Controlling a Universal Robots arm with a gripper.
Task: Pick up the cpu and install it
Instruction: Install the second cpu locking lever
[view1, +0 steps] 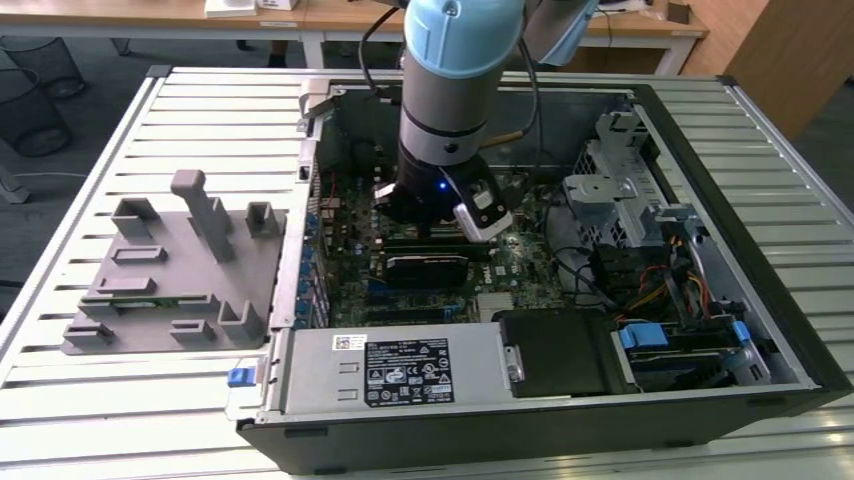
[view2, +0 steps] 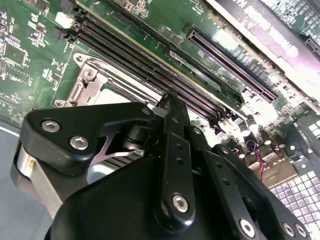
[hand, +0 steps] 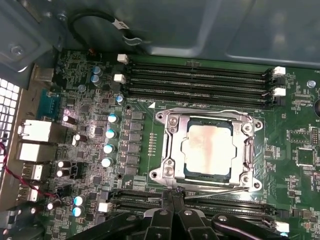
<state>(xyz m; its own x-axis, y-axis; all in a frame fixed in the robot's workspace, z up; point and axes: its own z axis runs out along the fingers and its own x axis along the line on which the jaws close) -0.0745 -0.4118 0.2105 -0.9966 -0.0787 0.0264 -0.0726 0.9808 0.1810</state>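
The cpu (hand: 207, 150), a flat square chip with a silver-grey top plate, lies inside the metal socket frame (hand: 167, 150) on the green motherboard. My gripper (hand: 172, 196) hangs just above the board at the socket's edge, beside the cpu and off its top plate. Its black fingers are shut together with nothing between them. In the second wrist view the gripper (view2: 170, 102) stands over a corner of the socket frame (view2: 85, 80). In the exterior view my arm (view1: 447, 100) reaches down into the open computer case.
Memory slots (hand: 200, 80) run along one side of the socket, with more on the other side under the fingers. A grey plastic tray (view1: 160, 270) with upright blocks sits at the exterior view's left. In the case are a power supply (view1: 387, 365), a drive cage (view1: 614, 190) and cables.
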